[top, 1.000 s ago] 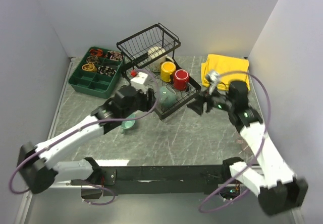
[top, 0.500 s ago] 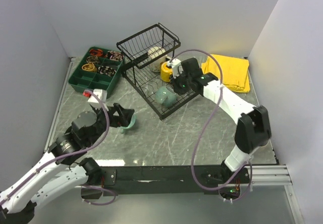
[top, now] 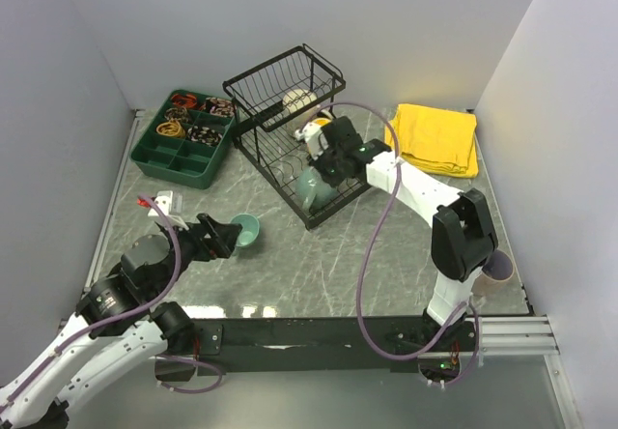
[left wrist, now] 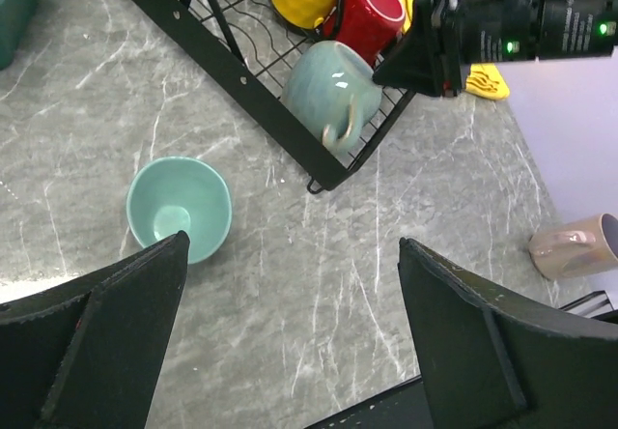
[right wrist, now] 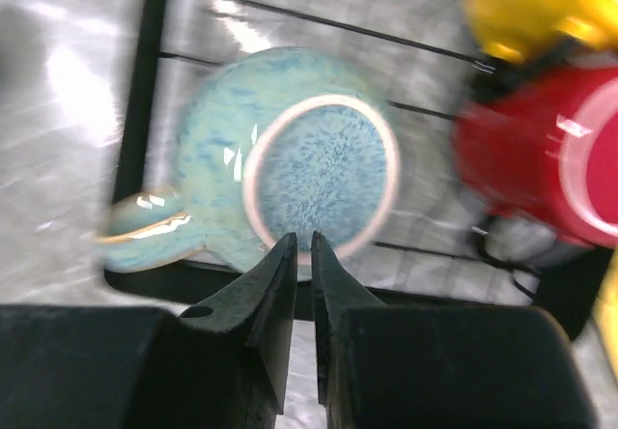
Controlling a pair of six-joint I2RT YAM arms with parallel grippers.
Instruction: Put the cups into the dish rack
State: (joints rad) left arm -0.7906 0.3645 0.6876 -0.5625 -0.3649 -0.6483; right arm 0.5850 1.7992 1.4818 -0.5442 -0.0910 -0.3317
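The left arm [top: 97, 352] and right arm [top: 425, 189] are glossy white link shells joined by black cylindrical joint housings. A thin lilac cable [top: 370, 245] loops loosely along each. The left end effector [left wrist: 292, 245] has broad matte black wedge fingers [left wrist: 106, 342]. The right end effector [right wrist: 303, 245] has black fingers narrowing to thin tips. Behind it, a black wrist housing [left wrist: 570, 28] carries small green lights and white lettering.

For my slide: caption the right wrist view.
Right tool poised over the grey-green mug on the rack, red mug alongside.
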